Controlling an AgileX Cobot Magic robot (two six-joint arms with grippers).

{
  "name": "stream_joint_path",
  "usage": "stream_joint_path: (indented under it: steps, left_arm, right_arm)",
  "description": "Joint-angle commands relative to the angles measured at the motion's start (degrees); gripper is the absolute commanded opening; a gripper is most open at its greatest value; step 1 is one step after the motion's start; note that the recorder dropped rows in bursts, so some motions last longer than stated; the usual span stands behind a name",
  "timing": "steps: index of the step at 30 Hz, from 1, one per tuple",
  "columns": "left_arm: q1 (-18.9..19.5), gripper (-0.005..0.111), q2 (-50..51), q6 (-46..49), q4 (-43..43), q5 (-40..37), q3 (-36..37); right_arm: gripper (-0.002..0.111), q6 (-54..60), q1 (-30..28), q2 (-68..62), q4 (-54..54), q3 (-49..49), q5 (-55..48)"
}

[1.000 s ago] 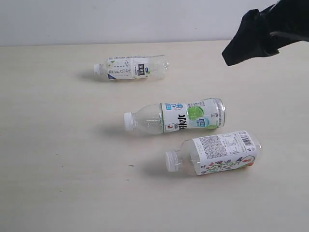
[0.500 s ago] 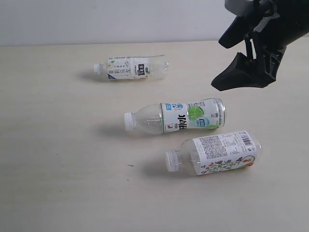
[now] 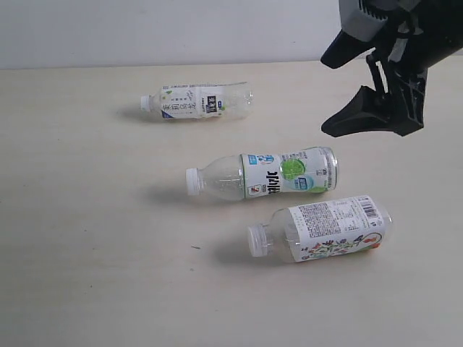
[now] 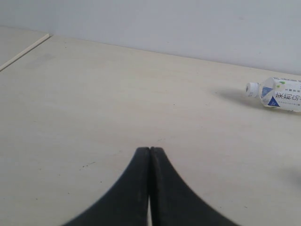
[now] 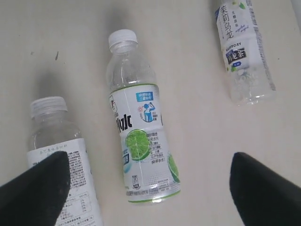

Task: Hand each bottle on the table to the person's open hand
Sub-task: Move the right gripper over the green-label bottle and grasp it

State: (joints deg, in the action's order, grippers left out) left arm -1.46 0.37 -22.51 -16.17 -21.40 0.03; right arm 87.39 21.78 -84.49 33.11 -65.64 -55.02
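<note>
Change since earlier frames: right gripper (image 3: 323, 97) is coming further in from the far right corner, now showing its fingers spread; the three bottles are lying as they were.
Exterior view, bottles: three are lying on their sides on the table (image 3: 87, 217), well apart, caps pointing to this view's left. The white-label bottle (image 3: 197, 100) is lying farthest back, the lime-green bottle (image 3: 264, 176) in the middle, the floral bottle (image 3: 322, 228) nearest.
Exterior view, right gripper: it is hanging above the table beyond the lime-green bottle's base end, fingers wide apart, holding and touching nothing.
Exterior view, receiver: the person's open hand is not showing, nor is any black-capped bottle.
Left wrist view, left gripper (image 4: 149, 153): its fingers are pressing together with nothing between them, over bare table (image 4: 94, 94). The white-label bottle (image 4: 277, 94) is lying well off.
Right wrist view, right gripper (image 5: 149, 160): it is looking down with the lime-green bottle (image 5: 141, 141) lying between its spread fingers, untouched. The floral bottle (image 5: 51, 127) is partly hiding behind one finger, and the white-label bottle (image 5: 240, 52) is lying off to the other side.
Progress, as judged: three bottles are waiting to be handed over and none is being held. Whether a fourth has already gone cannot be told.
Step in hand, as judged: the right gripper seems to be lining up on the lime-green bottle.
</note>
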Motion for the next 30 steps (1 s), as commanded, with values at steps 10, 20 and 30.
stream_joint_path:
  steps: [10,20,30]
  left_arm:
    - [-0.3,0.000,-0.4,-0.2,0.0,0.1,0.0]
    - [-0.3,0.000,-0.4,-0.2,0.0,0.1,0.0]
    - [-0.3,0.000,-0.4,-0.2,0.0,0.1,0.0]
  right_arm:
    - [0.084,-23.2,12.3,-4.3,-21.6,0.1,4.6]
    - [0.084,-24.7,16.9,-9.6,-25.5,-0.1,9.1]
    - [0.084,-24.7,16.9,-13.2,-25.6,-0.1,18.5]
